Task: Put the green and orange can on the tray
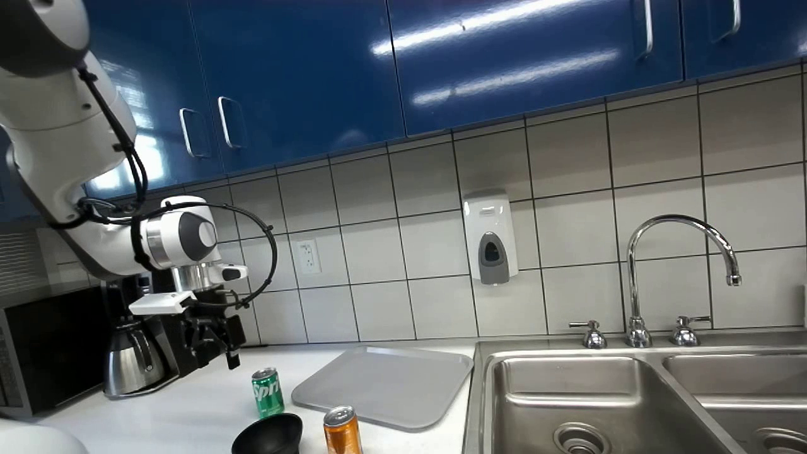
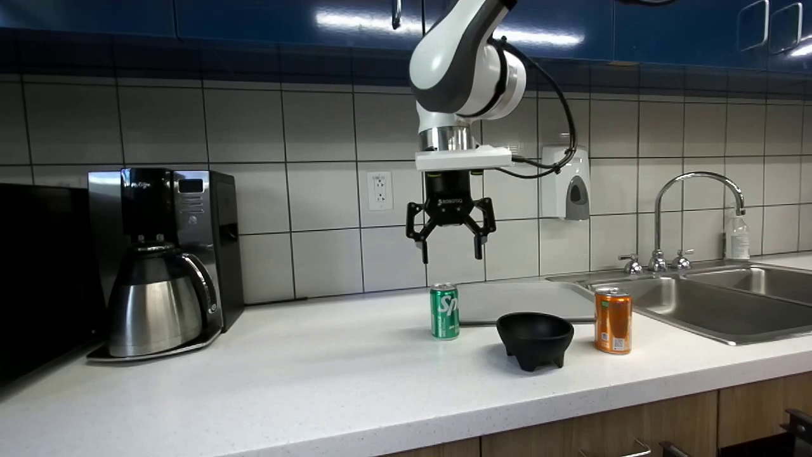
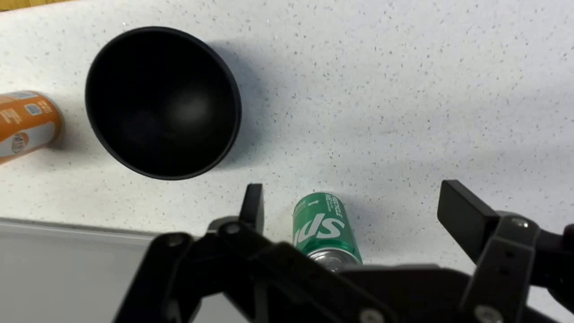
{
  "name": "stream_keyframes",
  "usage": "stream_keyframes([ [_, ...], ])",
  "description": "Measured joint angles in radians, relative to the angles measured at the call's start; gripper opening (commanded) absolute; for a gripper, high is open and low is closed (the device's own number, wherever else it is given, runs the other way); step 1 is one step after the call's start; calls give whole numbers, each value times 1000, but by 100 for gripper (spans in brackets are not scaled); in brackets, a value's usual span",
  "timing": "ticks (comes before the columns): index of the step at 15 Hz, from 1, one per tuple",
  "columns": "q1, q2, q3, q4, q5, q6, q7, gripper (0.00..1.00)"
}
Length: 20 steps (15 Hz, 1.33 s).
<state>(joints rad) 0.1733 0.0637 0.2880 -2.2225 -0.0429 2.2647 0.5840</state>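
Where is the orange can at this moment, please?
In both exterior views, the orange can stands on the counter between the bowl, on its left, and the sink; the wrist view shows it at the left edge, partly cut off.

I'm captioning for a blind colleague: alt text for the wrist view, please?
A green can on a pale speckled counter, seen from above, appears between the jaws of an open gripper. At upper left are a black bowl and a cropped orange can; a grey tray fills the lower left.

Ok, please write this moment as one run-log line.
tool: open, holding nothing; green can: upright on counter; orange can: upright on counter; status: both off tray
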Motion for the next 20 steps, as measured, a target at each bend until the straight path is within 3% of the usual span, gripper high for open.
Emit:
stream_keyframes([
  [8,49,210,-88,206,-3,-4,5,100],
  [20,70,316,-168,306,-3,-15,1,100],
])
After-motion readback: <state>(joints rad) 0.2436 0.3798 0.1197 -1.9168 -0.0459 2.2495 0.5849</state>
